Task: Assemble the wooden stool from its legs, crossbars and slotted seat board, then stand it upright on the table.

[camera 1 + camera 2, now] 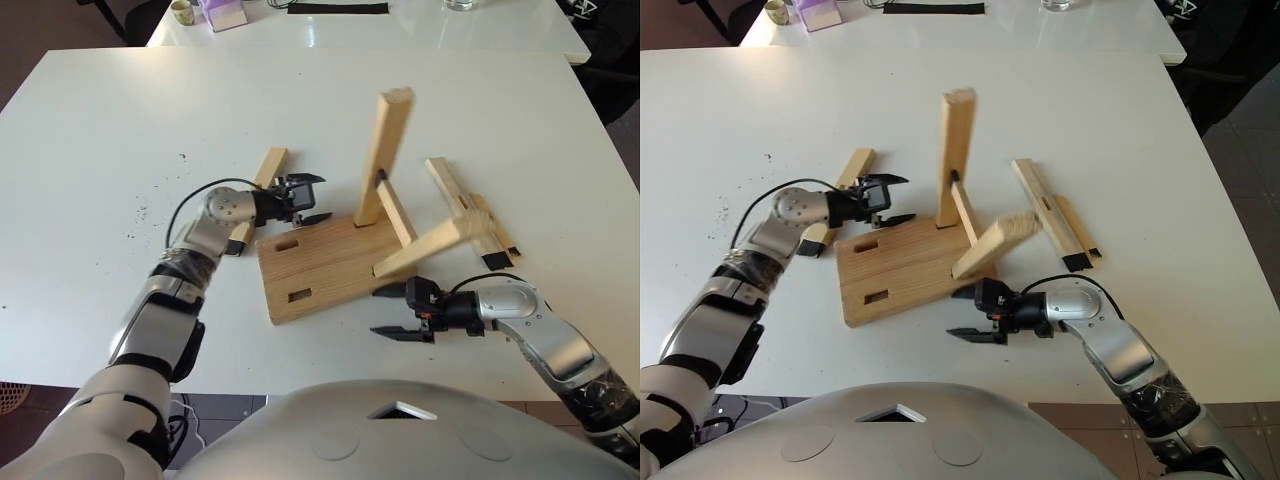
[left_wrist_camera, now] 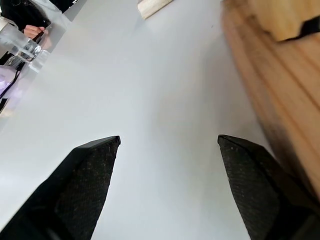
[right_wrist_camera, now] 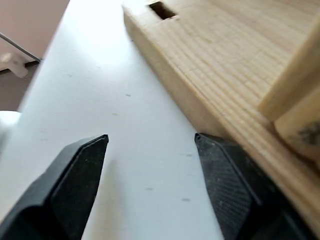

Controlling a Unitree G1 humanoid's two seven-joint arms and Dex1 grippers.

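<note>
One flat, pale wooden seat board [image 1: 320, 262] with rectangular slots lay at frame centre on the white table [image 1: 100, 150], its long axis running left to right and rising slightly rightward. A pale wooden leg [image 1: 385, 150] stood upright from its upper edge. The left gripper [image 1: 325, 197], at the board's upper left corner, and the right gripper [image 1: 375, 312], below its lower right corner, both gaped empty.

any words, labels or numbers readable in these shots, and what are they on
No text can be read in any view.
The seat board and the upright leg: bare wood, no label or number visible.
The purple box and the cup at the back: any print is too small to read.
</note>
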